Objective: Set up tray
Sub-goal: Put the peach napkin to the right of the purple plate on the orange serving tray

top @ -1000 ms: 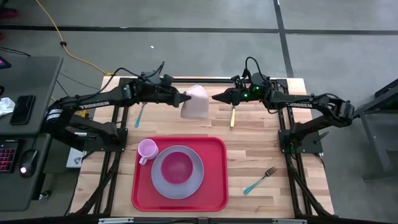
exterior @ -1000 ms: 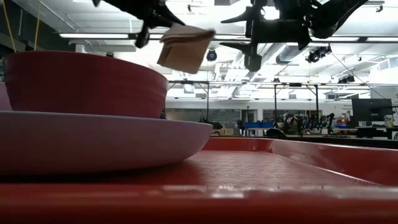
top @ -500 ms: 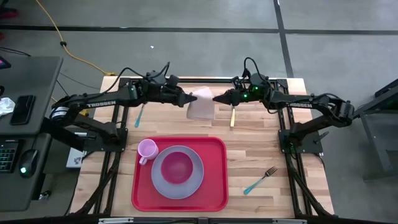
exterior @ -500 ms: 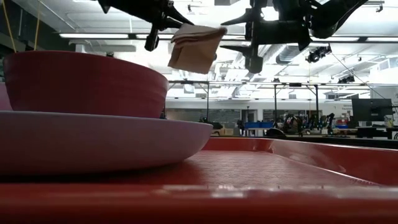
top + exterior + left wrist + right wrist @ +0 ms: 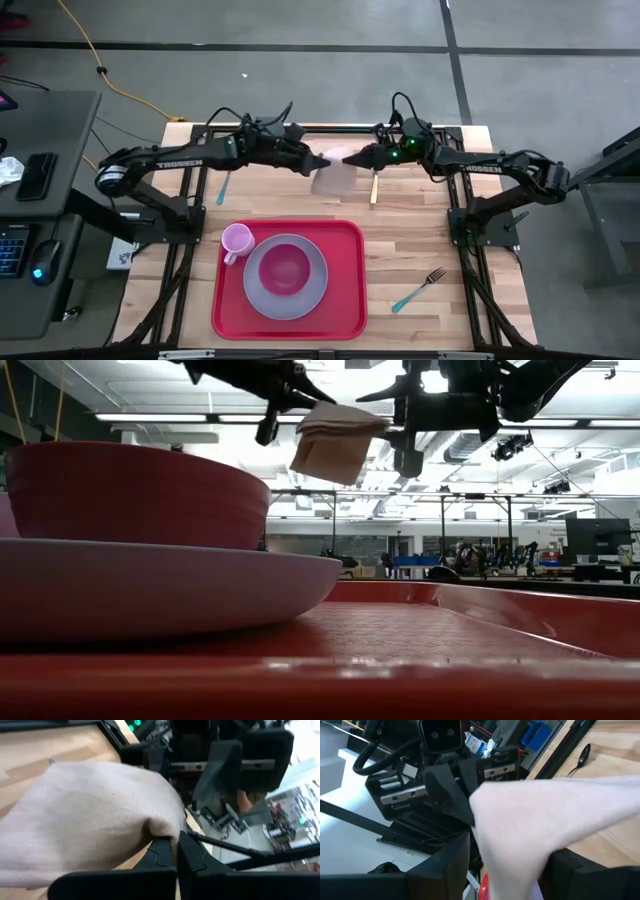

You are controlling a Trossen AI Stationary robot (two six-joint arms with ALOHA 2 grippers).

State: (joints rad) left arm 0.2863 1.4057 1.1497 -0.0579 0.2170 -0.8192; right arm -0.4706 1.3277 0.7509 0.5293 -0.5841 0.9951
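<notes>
Tray (image 5: 345, 300) w/ plate; left gripper (image 5: 326, 163) jaws clamp napkin (image 5: 336, 178), right gripper (image 5: 347, 157) jaws apart.

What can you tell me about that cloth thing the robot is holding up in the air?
It is a pale beige napkin of soft woven cloth, folded and drooping. It hangs in the air over the far middle of the wooden table, beyond the red tray. The left gripper pinches one edge with shut jaws. The right gripper has open jaws around the other side.
</notes>
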